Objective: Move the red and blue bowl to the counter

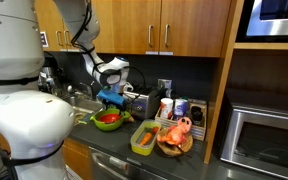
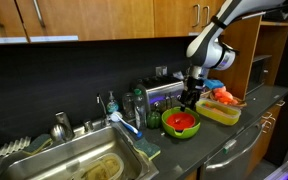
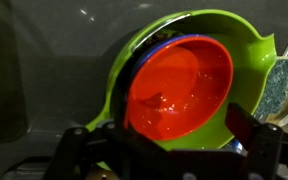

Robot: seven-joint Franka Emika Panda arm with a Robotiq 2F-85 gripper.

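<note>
The red and blue bowl point(image 3: 179, 88) is red inside with a thin blue rim, and it sits nested in a larger lime-green bowl point(image 3: 239, 45). Both exterior views show the pair point(image 1: 107, 120) point(image 2: 181, 122) on the dark counter point(image 2: 239, 135) beside the sink. My gripper point(image 1: 111, 96) point(image 2: 191, 100) hangs just above the bowls. It is open, and in the wrist view its dark fingers point(image 3: 242, 126) straddle the red bowl's near edge without touching it. Nothing is held between them.
A green tray of food point(image 1: 144, 137) and a basket with an orange-pink plush toy stand close beside the bowls. The sink point(image 2: 84, 165) with faucet and dish brush lies on the other side. Cans and a microwave point(image 1: 266, 140) stand beyond.
</note>
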